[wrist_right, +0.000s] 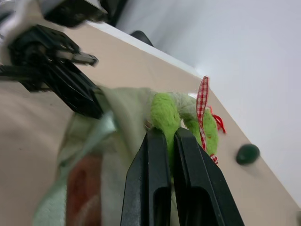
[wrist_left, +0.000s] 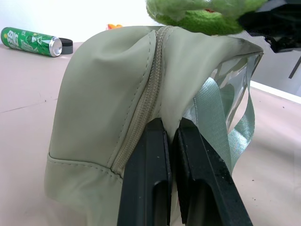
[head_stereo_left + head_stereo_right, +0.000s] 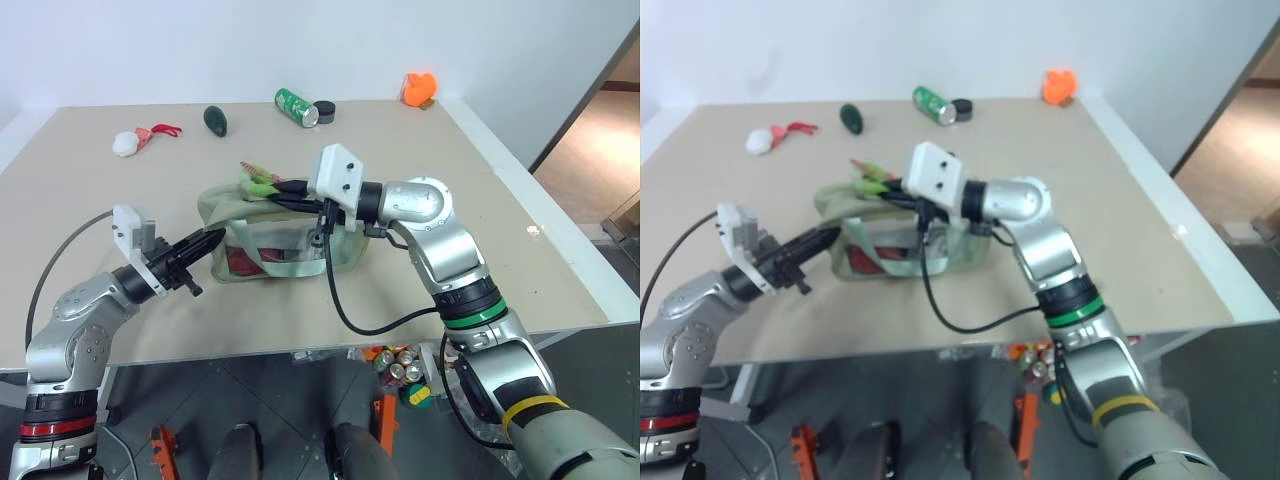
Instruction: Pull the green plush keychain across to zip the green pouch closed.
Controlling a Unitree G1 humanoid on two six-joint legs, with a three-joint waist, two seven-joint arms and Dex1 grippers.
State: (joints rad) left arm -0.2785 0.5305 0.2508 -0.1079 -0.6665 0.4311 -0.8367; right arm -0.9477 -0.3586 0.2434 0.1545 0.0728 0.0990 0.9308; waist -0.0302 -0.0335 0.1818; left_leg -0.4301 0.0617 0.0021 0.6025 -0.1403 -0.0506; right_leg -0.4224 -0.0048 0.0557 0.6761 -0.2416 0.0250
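Left gripper [image 3: 212,240]: pinching the pouch's end fabric beside the zipper.
Pouch [image 3: 340,255]: sitting mid-table, strap hanging down its front.
Right gripper [image 1: 170,136]: fingers clamping the keychain.
Keychain [image 1: 164,113]: lying atop the pouch's left end.
Can [image 3: 296,107]: lying far back.

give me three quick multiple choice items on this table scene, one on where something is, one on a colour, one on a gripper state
1. Where does the green can lie?
A. far side of the table
B. inside the green pouch
C. beside the left gripper

2. What colour is the object at the table's far right corner?
A. blue
B. orange
C. black

3. How is the right gripper?
A. wide open above the table
B. shut on the green plush keychain
C. shut on the can

Key: 1 A, it lies beyond the green pouch; 2 B, it is bright orange; 3 B, the fingers pinch the plush.
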